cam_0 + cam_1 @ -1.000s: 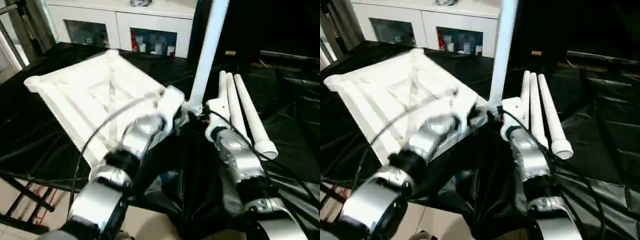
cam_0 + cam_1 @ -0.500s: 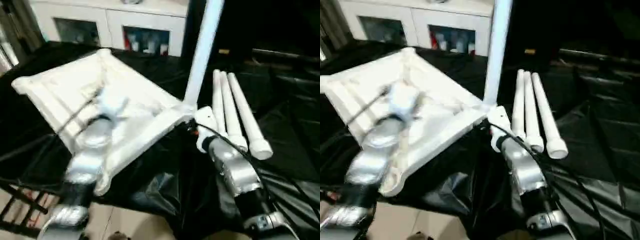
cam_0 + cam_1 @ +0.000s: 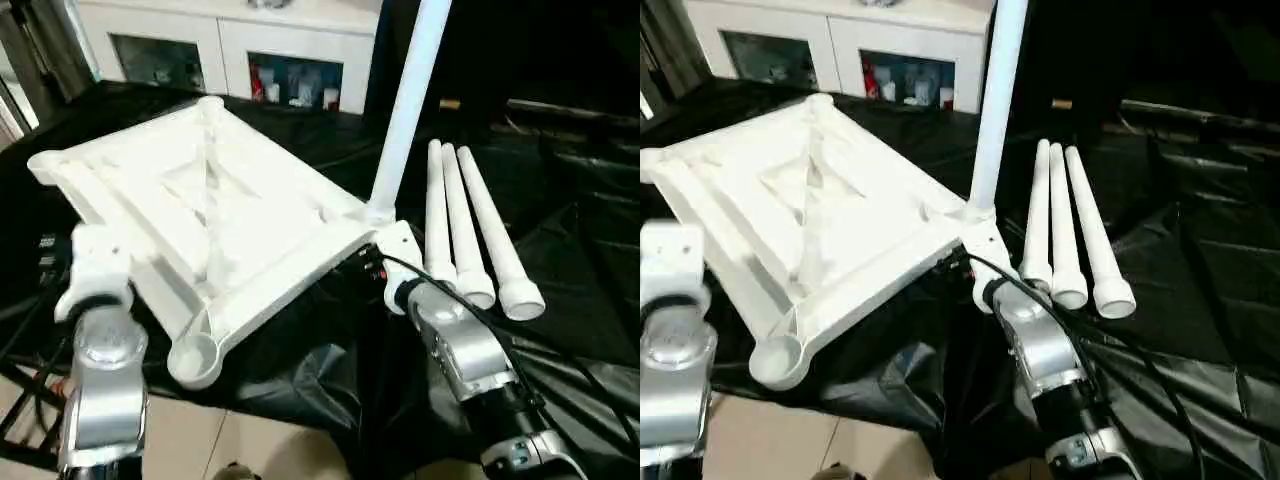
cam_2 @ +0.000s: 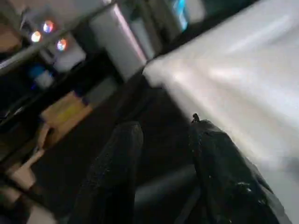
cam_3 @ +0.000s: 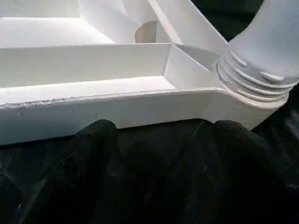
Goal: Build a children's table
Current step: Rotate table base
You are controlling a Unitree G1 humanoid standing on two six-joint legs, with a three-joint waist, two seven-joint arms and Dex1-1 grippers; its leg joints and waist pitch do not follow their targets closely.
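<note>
Nearest, at the tabletop's near-left edge: left gripper [image 4: 161, 154], fingers parted with a gap between them and nothing inside, one finger [image 4: 219, 163] just beside the white rim; still moving, and contact cannot be told. Left forearm rising almost straight up from below, wrist block level with the tabletop's near-left side.

At the tabletop's near-right corner: right gripper [image 5: 159, 149], jaws standing wide, empty, pointed at the outer wall just below the socket; probably poised to brace that corner. Right forearm stretched forward and slightly leftward toward that corner.

Tabletop [image 3: 215, 215] lying ribbed side up on the black-draped work table [image 3: 580, 250], so the round sockets face upward for the legs; near-left socket [image 3: 193, 357] empty and hanging over the drape's edge.

In the near-right socket: one leg [image 3: 408, 105] standing upright, its threaded collar [image 5: 254, 81] seated at the socket mouth, so one of four judged fitted.

Right of the tabletop: three spare legs [image 3: 468, 228] lying side by side, touching, open ends toward the robot, handy for the right arm.

Beyond the tabletop: white cabinet [image 3: 240, 50] with glass doors.
</note>
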